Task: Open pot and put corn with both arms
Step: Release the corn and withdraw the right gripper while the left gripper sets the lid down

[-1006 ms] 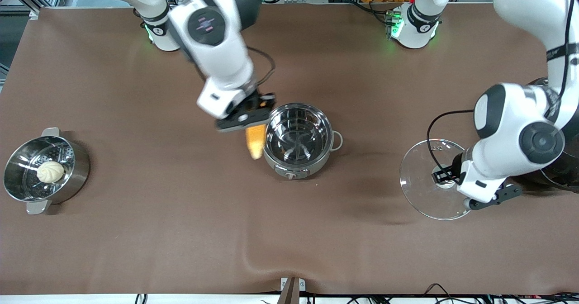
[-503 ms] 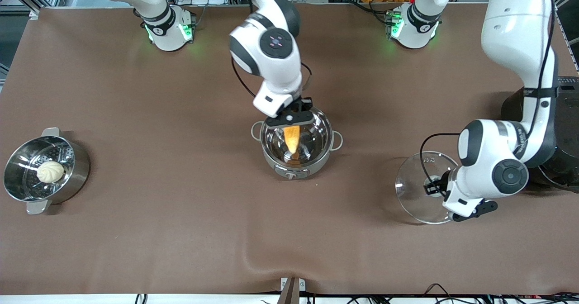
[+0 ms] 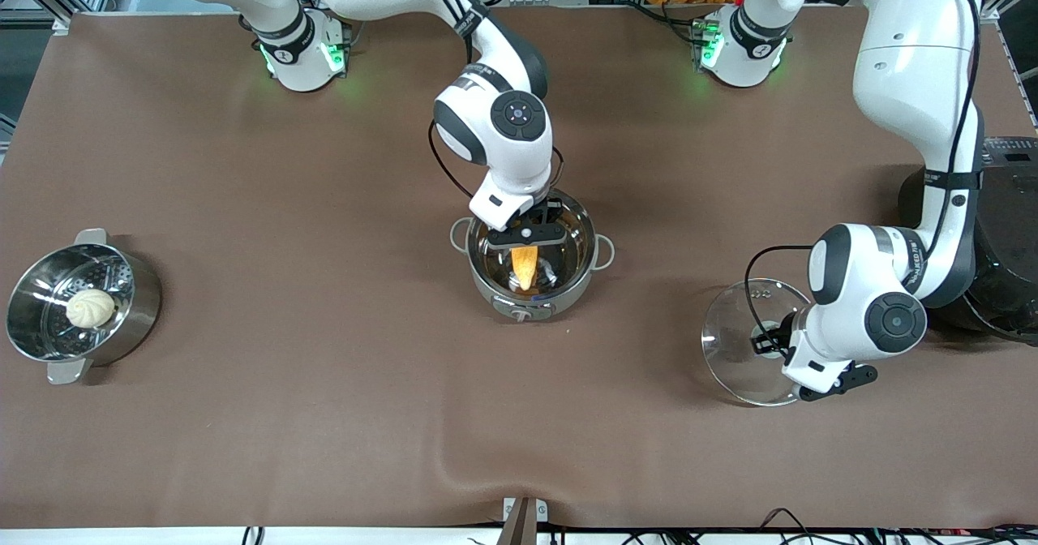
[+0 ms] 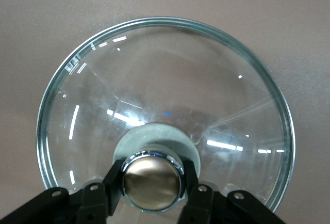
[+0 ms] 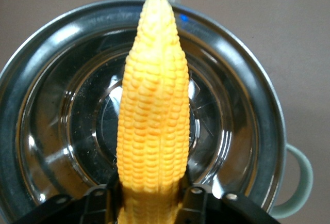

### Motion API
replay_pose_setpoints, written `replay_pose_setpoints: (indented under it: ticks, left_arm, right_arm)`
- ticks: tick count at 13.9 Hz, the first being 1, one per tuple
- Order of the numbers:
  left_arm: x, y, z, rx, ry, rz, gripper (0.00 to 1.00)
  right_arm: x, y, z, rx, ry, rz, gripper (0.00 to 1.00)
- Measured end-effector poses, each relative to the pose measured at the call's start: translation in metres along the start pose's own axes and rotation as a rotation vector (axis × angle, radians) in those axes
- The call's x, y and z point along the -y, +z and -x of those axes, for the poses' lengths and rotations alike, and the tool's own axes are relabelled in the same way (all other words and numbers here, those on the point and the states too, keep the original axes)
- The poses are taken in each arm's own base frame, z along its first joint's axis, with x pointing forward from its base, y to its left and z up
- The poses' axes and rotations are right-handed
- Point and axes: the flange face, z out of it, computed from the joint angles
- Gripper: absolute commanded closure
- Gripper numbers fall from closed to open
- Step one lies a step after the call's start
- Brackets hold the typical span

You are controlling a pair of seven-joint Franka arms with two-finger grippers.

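While right gripper (image 3: pixel 527 237) grasps corn (image 3: pixel 525 264) over open pot (image 3: pixel 581 279), left gripper (image 3: pixel 777 341) clamps lid (image 3: pixel 734 350); steamer (image 3: pixel 138 318), bun (image 3: pixel 90 307) apart.

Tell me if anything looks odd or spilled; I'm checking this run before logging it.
Nothing stands out. The right claw holds the corn inside the open pot; the left claw grips the lid by its knob over the table. No spills or damage.
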Motion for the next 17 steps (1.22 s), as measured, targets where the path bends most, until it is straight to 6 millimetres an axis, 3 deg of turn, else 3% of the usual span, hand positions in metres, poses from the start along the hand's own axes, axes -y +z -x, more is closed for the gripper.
replay_pose_setpoints:
  ticks: [3,5,6,7,8,9,10,13,15,17]
  left_arm:
    - [-0.004,0.015,-0.001,0.004,0.005,0.000,1.00]
    - [-0.008,0.025,0.000,0.011,0.010,-0.002,0.67]
    - [-0.009,0.028,0.001,0.013,0.011,-0.003,0.28]
    - [-0.010,0.030,0.001,0.016,0.010,-0.004,0.00]
    - [-0.011,0.031,0.002,0.018,0.011,-0.004,0.00]
    - [-0.012,0.031,0.002,0.017,0.012,-0.004,0.00]
    - [-0.012,0.031,0.003,0.017,0.013,-0.004,0.00]
    - [-0.013,0.027,0.003,0.012,0.012,-0.002,0.00]
    - [-0.013,0.010,0.002,-0.011,0.012,0.008,0.00]
    - [-0.011,-0.030,0.002,-0.061,0.009,0.029,0.00]
  right_arm:
    - [-0.002,-0.003,-0.004,-0.008,0.005,-0.001,0.20]
    - [-0.001,-0.007,-0.005,-0.013,0.006,-0.005,0.16]
    - [-0.003,-0.014,-0.008,-0.017,0.011,-0.005,0.14]
    - [-0.011,-0.026,-0.016,-0.018,0.027,0.001,0.11]
    - [-0.029,-0.042,-0.030,-0.019,0.052,0.006,0.08]
    - [-0.055,-0.060,-0.048,-0.020,0.079,0.006,0.00]
    - [-0.092,-0.079,-0.069,-0.016,0.116,-0.002,0.00]
    - [-0.220,-0.122,-0.123,0.013,0.241,-0.057,0.00]
    - [-0.282,-0.139,-0.136,0.025,0.268,-0.059,0.00]
    - [-0.328,-0.159,-0.141,0.027,0.296,-0.070,0.00]
